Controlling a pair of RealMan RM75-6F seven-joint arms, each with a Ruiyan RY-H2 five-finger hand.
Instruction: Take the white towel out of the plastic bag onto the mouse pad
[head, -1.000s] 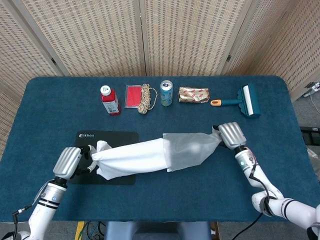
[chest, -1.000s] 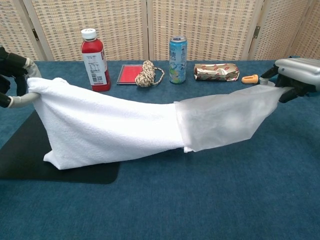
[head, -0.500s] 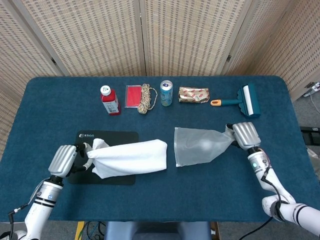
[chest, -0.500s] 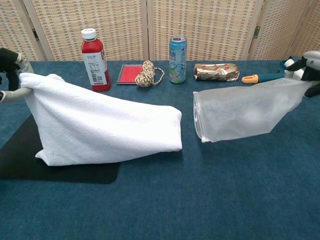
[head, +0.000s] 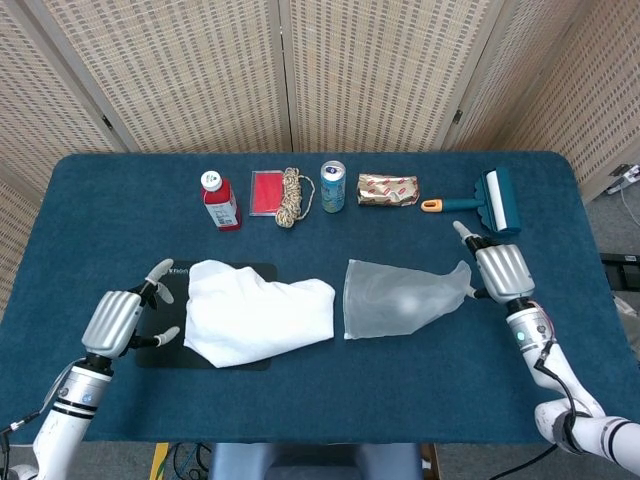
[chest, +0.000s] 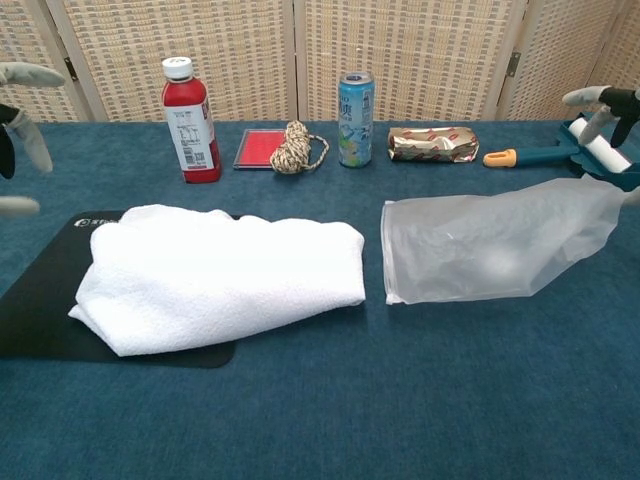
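Head view shows both the left hand (head: 118, 320) and right hand (head: 500, 268) fingers spread, empty; white towel (head: 258, 310) overhangs mouse pad (head: 170, 275), so nudging it leftward looks wise.

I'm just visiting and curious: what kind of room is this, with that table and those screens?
Probably a robot test room: folding wicker screens wall off a blue table, with odd household items like a red bottle lined up.

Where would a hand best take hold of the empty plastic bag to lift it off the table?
Probably the narrow closed end of the plastic bag, nearest the right hand, pinched from above. There the film gathers into a small raised bunch, while the wide mouth facing the white towel lies flat.
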